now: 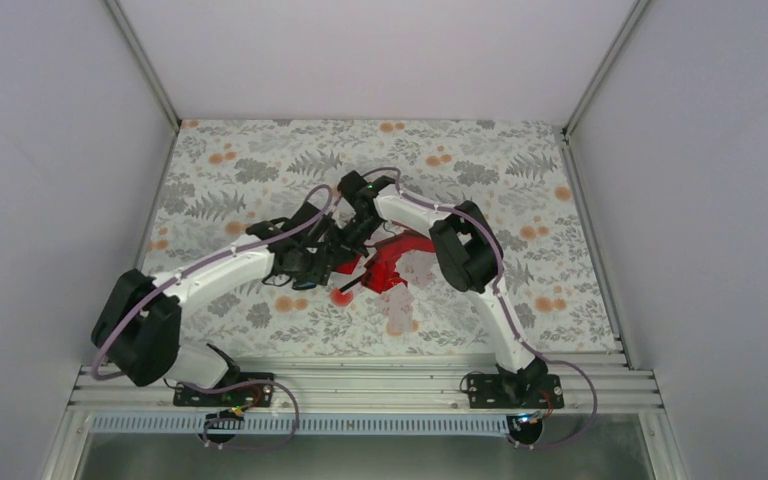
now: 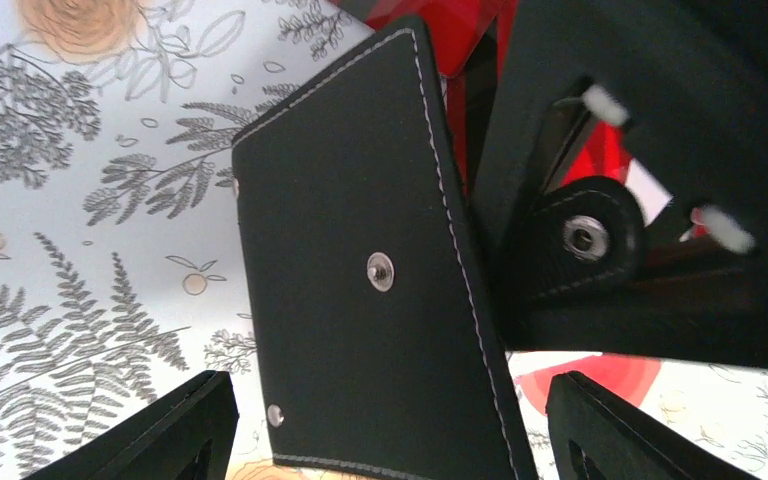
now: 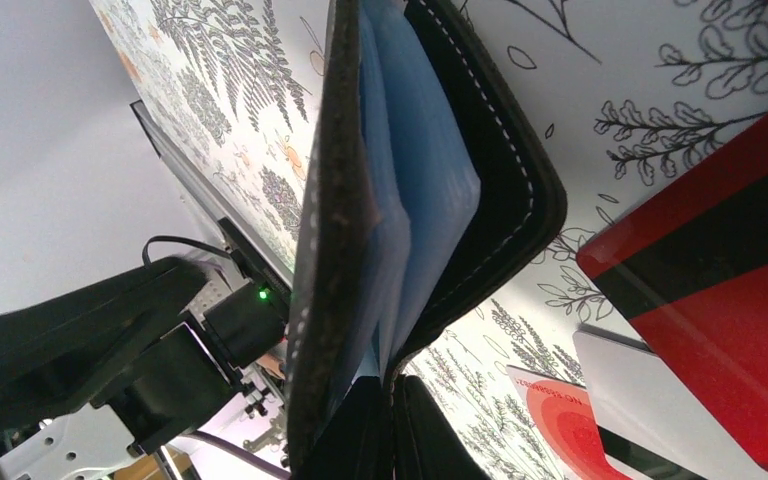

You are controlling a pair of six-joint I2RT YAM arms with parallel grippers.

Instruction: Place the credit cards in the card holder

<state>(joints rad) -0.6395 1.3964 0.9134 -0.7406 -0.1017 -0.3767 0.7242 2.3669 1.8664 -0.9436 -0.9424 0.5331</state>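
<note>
Card holder [image 2: 360, 250]: you won't make it out from the top camera, since both wrists crowd over it mid-desk. The left wrist view cuts off its bottom edge and the right wrist view cuts off its top. It's up on edge and gaping slightly. The stitched black outer face with the snap stud faces the left wrist camera, and the blue inner sleeves show in the right wrist view.

Right claw [image 3: 392, 430]: pressed together, pinching the holder's near edge. It holds the holder off the desk [image 1: 260, 160].

Left claw [image 2: 392, 385]: spread wide, with one finger on each side of the holder's lower end. A sliver of desk shows on both sides, so there's no contact that I can see.

Credit cards [image 1: 392, 262]: a red heap on the desk just beside and behind the holder, overlapping and partly under the right arm. You can't get a full count from any view. The right wrist view gives you two for sure, one with a black stripe and one lower with small lettering that's cropped by the frame. A pale flat piece sits between them and I can't tell what it is. I can't see whether any card sits in the sleeves.

Counts: one holder, at least two cards, and one red round spot [image 1: 341, 296] printed on one of the cards.
</note>
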